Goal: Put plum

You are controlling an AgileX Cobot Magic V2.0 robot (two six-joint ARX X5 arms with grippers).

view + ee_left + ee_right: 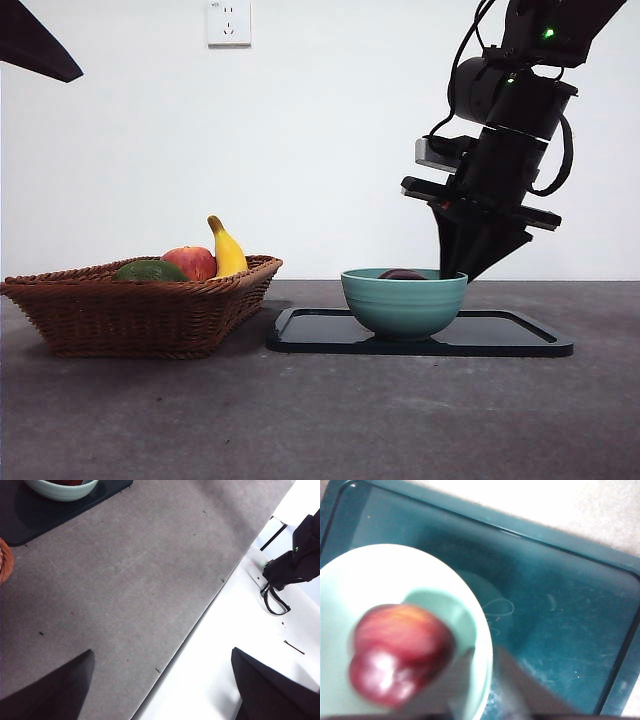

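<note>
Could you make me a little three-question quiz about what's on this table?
1. True or false: the plum lies inside the green bowl.
2. What does the bowl stand on? A) the wicker basket B) the black tray C) the bare table
3. Name one fruit in the wicker basket.

Key: 1 true. 2 B, the black tray. 3 Banana, red apple or the green fruit. The right gripper is at the bowl's rim.
</note>
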